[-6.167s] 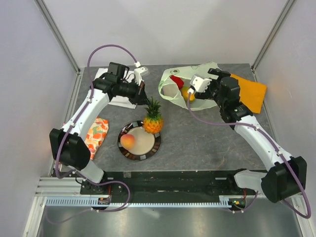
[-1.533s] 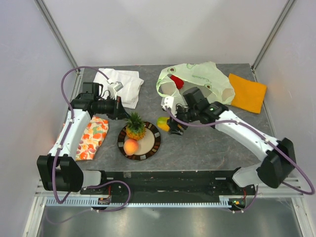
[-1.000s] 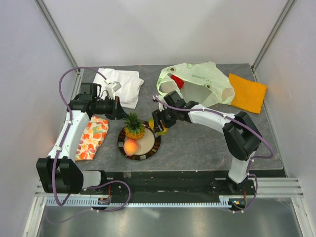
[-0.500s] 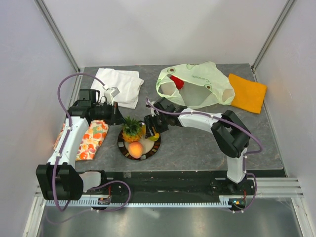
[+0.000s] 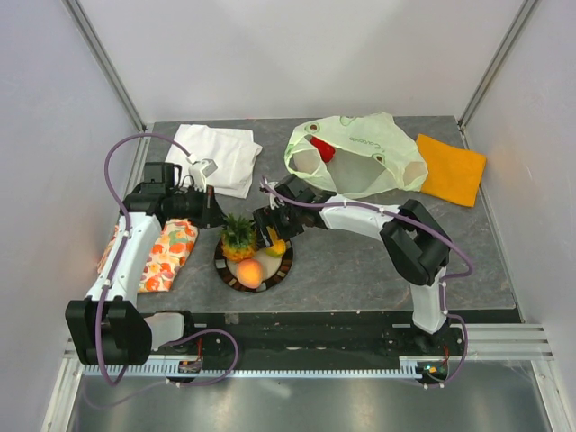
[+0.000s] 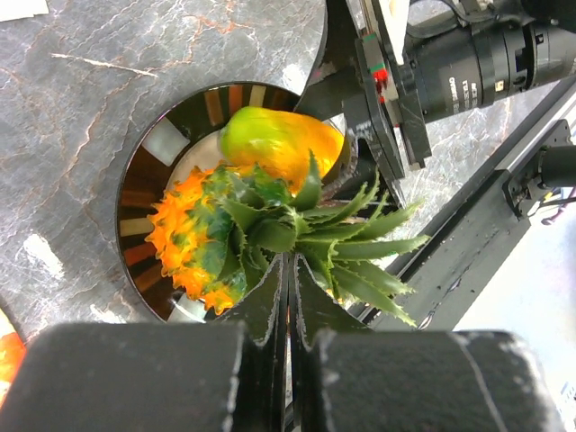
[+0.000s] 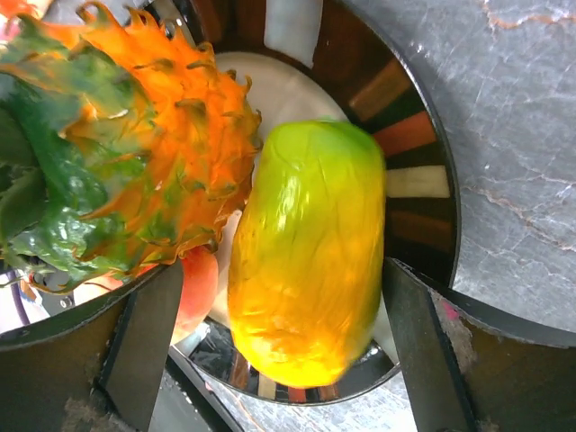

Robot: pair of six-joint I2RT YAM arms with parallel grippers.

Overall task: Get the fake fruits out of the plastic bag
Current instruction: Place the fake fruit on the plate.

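1. Three of the fake fruits are already out of the plastic bag (image 5: 360, 148) and are gathered on the plate (image 7: 414, 180).
2. The mango (image 7: 306, 252) is seen between the fingers of the right tool (image 7: 281, 270), which is spread wide. A gap is left on one side, so the fruit is judged to be released and resting on the plate.
3. The pineapple (image 6: 193, 243) is found just ahead of the left tool (image 6: 289, 288), crown towards it. That tool is pressed together, apparently on a crown leaf.
4. The peach (image 7: 193, 279) is tucked beside one finger of the right tool, next to the mango.
5. The plastic bag is left well behind the right tool, alongside its arm, with a glossy red piece (image 5: 322, 148) lying in its mouth.
6. No banana is seen, and what else the bag hides cannot be told. The task is judged more than half done, with at least the red piece left to take out.
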